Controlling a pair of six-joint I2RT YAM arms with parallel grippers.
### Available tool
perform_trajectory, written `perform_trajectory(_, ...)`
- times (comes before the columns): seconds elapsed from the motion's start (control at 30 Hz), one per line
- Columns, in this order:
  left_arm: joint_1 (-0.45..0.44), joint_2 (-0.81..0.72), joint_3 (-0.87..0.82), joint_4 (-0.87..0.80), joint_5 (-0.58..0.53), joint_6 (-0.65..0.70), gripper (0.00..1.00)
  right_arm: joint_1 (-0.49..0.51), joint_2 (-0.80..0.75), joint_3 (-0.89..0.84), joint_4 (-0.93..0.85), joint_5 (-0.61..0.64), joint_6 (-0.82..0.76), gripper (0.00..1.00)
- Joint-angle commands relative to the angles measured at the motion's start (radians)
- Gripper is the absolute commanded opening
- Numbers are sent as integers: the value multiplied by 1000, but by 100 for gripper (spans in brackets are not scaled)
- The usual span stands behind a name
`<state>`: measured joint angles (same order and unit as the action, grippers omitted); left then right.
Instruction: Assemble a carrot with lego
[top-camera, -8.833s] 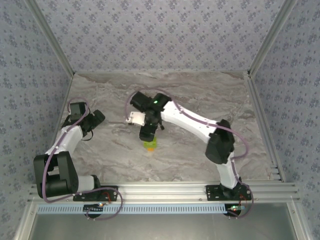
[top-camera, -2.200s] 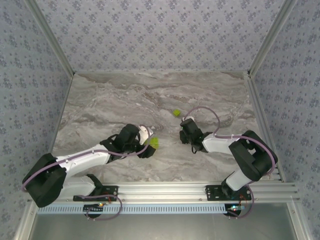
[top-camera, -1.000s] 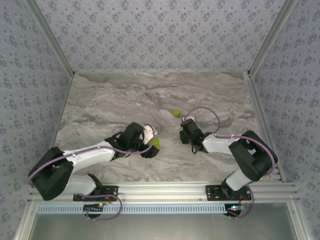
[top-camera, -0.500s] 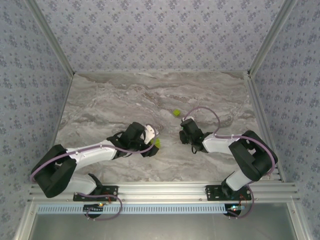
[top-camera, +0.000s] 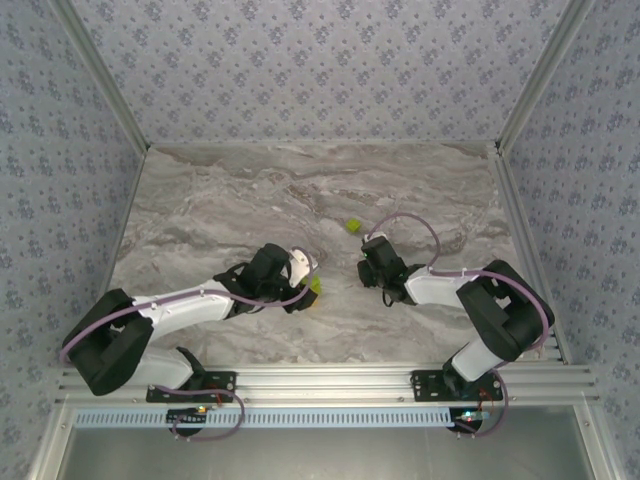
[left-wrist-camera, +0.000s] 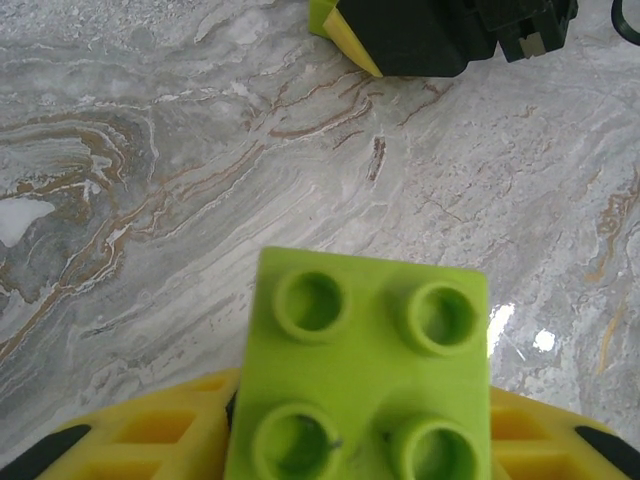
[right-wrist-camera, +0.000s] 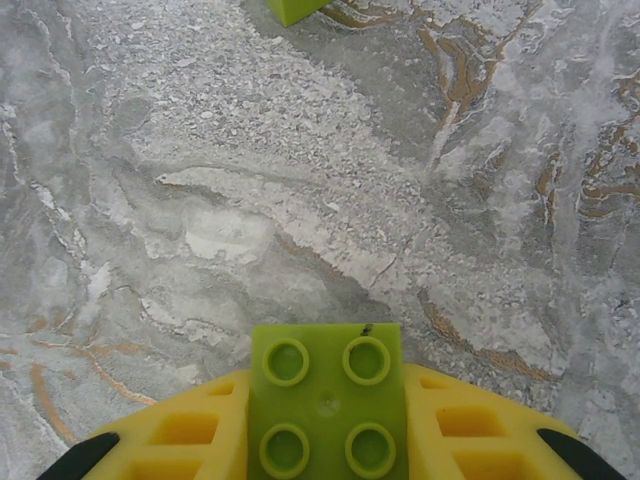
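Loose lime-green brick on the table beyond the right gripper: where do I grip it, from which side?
Come straight down and pinch the loose brick across two opposite flat side walls. It sits low and alone on the table, nothing touching it, so the jaws can probably straddle it; a sideways approach would likely just push it.

Lime-green lego brick, grey brown-veined marble table, pale blue floral-patterned walls

No word, number or brand mark is legible anywhere. Studs on the left lime-green brick and the right lime-green brick look blank.
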<state>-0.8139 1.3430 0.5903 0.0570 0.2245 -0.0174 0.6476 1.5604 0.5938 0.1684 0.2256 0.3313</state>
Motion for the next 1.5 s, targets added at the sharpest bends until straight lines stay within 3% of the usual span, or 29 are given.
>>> perform_trajectory(0.0, -8, 9, 14, 12, 29, 11, 37, -5, 18, -2, -24, -28, -9, 27)
perform_trajectory(0.27, -7, -10, 11, 4, 37, 7, 25, -4, 4, -9, -32, -35, -21, 27)
perform_trajectory(0.43, -7, -97, 14, -72, 114, 1, 24, -12, -64, 5, -97, -76, -87, 26)
perform_trajectory(0.57, -8, -158, 41, -170, 235, -9, 25, -59, -164, 47, -204, -229, -212, 25)
perform_trajectory(0.73, -7, -185, 40, -178, 380, -29, 25, -124, -251, 165, -394, -500, -358, 25)
perform_trajectory(1.03, 58, -129, 92, -174, 606, -11, 20, -181, -145, 437, -724, -1038, -635, 24)
perform_trajectory(1.17, 95, -121, 94, -151, 650, -17, 20, -167, -78, 544, -913, -1080, -752, 22)
perform_trajectory(1.47, 119, 41, 186, -240, 689, 68, 20, -172, 32, 729, -1091, -1173, -884, 21)
